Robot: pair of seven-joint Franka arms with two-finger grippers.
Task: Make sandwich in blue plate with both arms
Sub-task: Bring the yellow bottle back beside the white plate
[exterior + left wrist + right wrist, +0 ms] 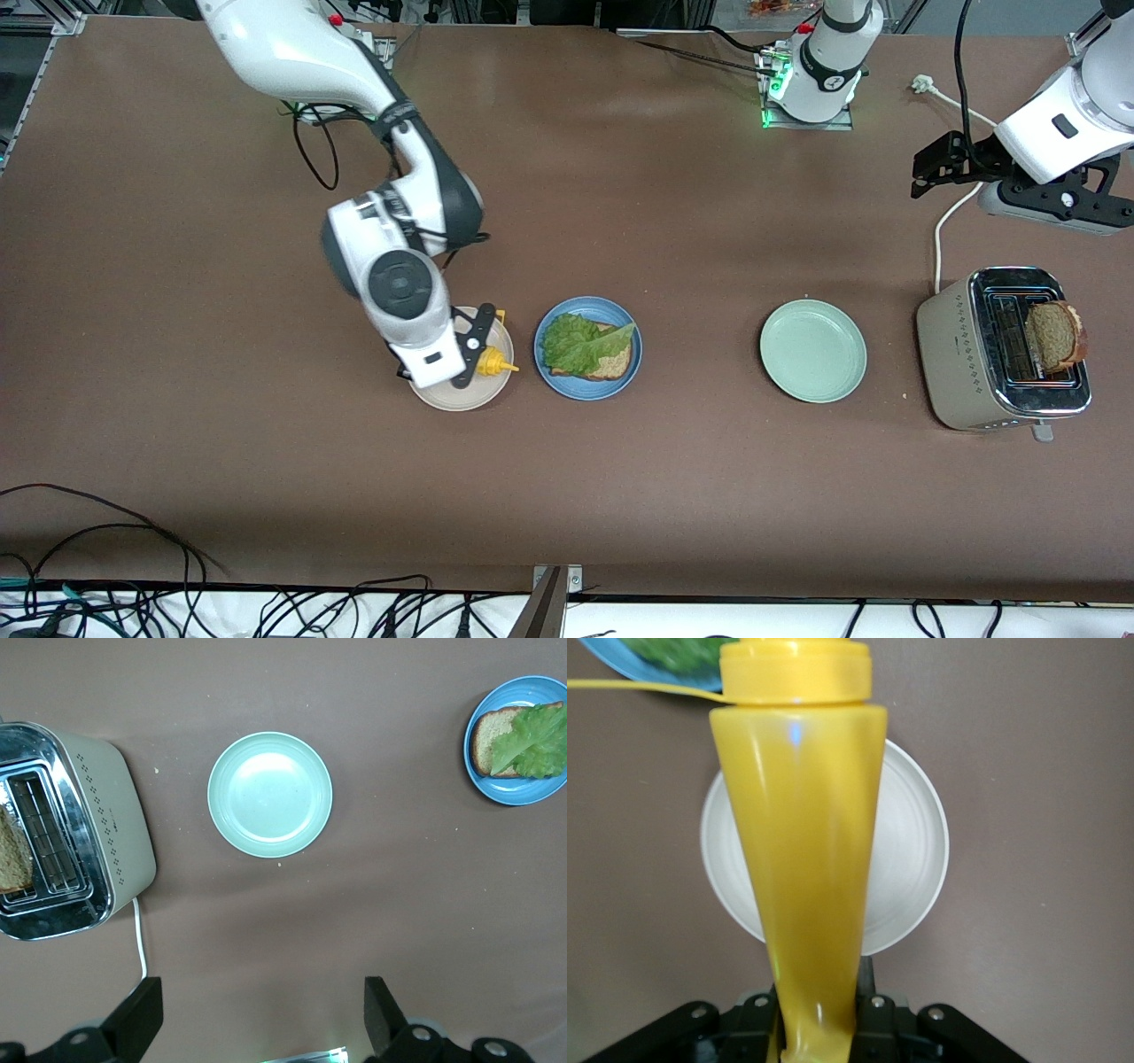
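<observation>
three plates sit in a row: beige plate [461,396], blue plate [587,348] and green plate [813,351], with two bread slices, one under lettuce [580,341] on the blue plate and one in the toaster [1003,349]. the right wrist view shows the right gripper [819,1028] pinching a yellow bottle [804,850] over the beige plate, just beside the blue plate. the left gripper [257,1010], fingers spread, waits over bare table near the toaster.

A broad matte brown tabletop [620,496] fills the scene — evenly lit, faint shadows. Black cables [106,602] tangle along its white edge nearest the front camera; grey metal framing [35,18] lines one corner.
</observation>
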